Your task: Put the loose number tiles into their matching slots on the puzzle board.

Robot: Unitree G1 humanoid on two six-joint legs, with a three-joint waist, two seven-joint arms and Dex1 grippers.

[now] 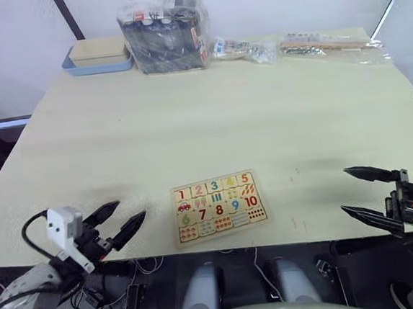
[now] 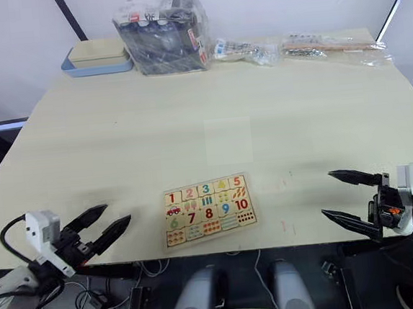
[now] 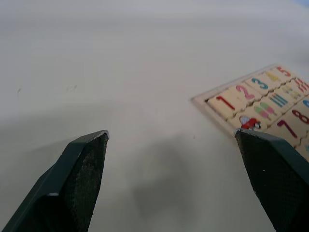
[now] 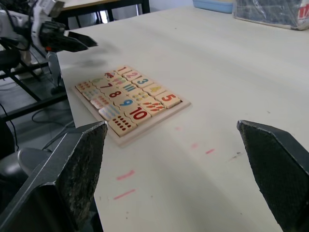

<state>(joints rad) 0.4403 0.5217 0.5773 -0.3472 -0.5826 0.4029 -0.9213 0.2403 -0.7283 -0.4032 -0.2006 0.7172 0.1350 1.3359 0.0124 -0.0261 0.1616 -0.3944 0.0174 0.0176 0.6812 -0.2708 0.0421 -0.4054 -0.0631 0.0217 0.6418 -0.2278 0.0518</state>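
At the near left edge of the table [image 1: 211,125], the left gripper [image 1: 124,219] hovers with its two black fingers spread apart and nothing between them, pointing toward the puzzle board [image 1: 218,208] but well short of it. Just right of it, the board lies flat near the front edge, slightly turned, and every slot looks filled: the number tiles [image 1: 214,188] 1 to 5 sit in the top row, flush with their neighbours, with pictures, 6 to 10 and dots below. No tile lies loose on the bare wood around the board as far as these views show. Farther right, well apart from the board, the right gripper [image 1: 369,194] hangs at the table's near right edge, its fingers wide open and holding nothing.

Judging by this, the placing appears done, and the step in hand is a check and a clean finish. To do it well, both arms are best kept clear of the board so a fingertip does not catch the thin rim and jolt the seated tiles. If any tile of the top row sits proud, which cannot be told from here, a light press straight down with a fingertip would suit better than a pinch.

At the far edge stand a blue tray [image 1: 97,63], a bagged box [image 1: 165,31] and plastic packets [image 1: 298,45], uninvolved.
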